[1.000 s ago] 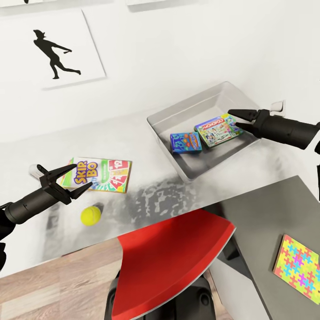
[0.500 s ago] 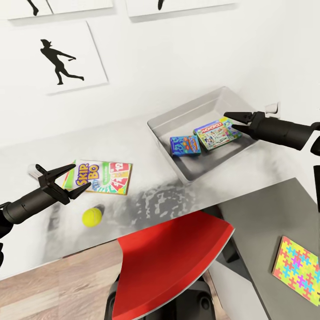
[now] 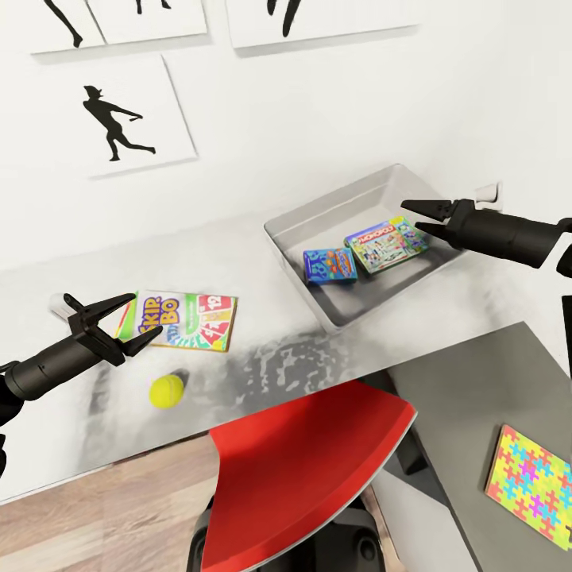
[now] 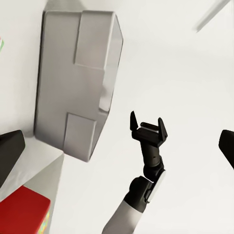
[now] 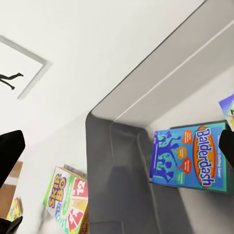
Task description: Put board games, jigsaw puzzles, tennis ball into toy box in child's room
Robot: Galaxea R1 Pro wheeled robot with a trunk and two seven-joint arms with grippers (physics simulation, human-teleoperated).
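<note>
- While I look down from the head camera, my left tool [image 3: 133, 319] hovers above the white worktop [image 3: 262, 349], its two fingers spread and nothing between them.
- Just past those fingertips lies the Skip-Bo box [image 3: 184, 319], flat on the worktop; from the right wrist camera I see it too [image 5: 68, 200].
- Nearer to me than that box, the tennis ball [image 3: 166, 392] sits on the worktop, apart from the box and from the left tool.
- My right tool [image 3: 419, 218] hangs over the far right part of the toy box [image 3: 306, 212], fingers parted, holding nothing.
- Inside the toy box lie two games side by side: the blue Balderdash box [image 3: 330, 266] and a Monopoly box [image 3: 383, 245], touching or nearly so.
- Through the right wrist camera the Balderdash box [image 5: 187, 157] rests on the bin's floor, close to one sloping wall [image 5: 122, 161].
- Seen from the left wrist camera, the toy box [image 4: 73, 87] appears from outside, with the right tool [image 4: 146, 124] beyond it, its fingers apart.
- On the lower dark grey cabinet [image 3: 469, 381] at my right lies a jigsaw puzzle [image 3: 531, 481], a flat box covered in yellow, pink, blue and green pieces, well away from the toy box.
- A red chair back [image 3: 310, 469] stands between me and the worktop.
- On the white wall hang pictures of black silhouetted figures [image 3: 115, 119].
</note>
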